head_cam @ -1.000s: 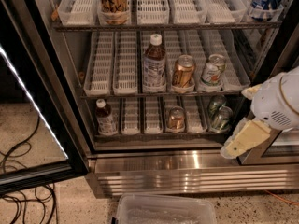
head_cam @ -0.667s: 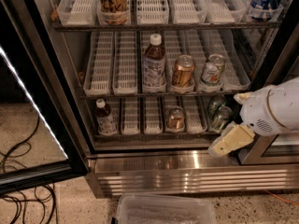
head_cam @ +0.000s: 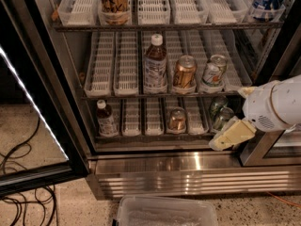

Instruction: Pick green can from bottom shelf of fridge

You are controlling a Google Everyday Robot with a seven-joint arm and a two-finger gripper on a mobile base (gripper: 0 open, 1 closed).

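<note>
Two green cans stand one behind the other at the right end of the fridge's bottom shelf [head_cam: 141,136]: the front one [head_cam: 222,118] and the back one [head_cam: 216,104]. My gripper [head_cam: 225,139] hangs from the white arm [head_cam: 275,107] at the right. It sits just in front of and slightly below the front green can, over the shelf's front edge, and holds nothing that I can see. A copper-brown can [head_cam: 177,119] stands two lanes left of the green cans.
A small dark bottle [head_cam: 106,118] stands at the bottom shelf's left. The middle shelf holds a bottle [head_cam: 155,65], a copper can [head_cam: 184,72] and a white-labelled can [head_cam: 215,71]. The glass door [head_cam: 33,107] is open at left. A plastic bin [head_cam: 164,213] and cables [head_cam: 21,192] lie on the floor.
My gripper and arm have moved left, from beside the fridge's right frame to just in front of the green cans. Nothing on the shelves has moved.
</note>
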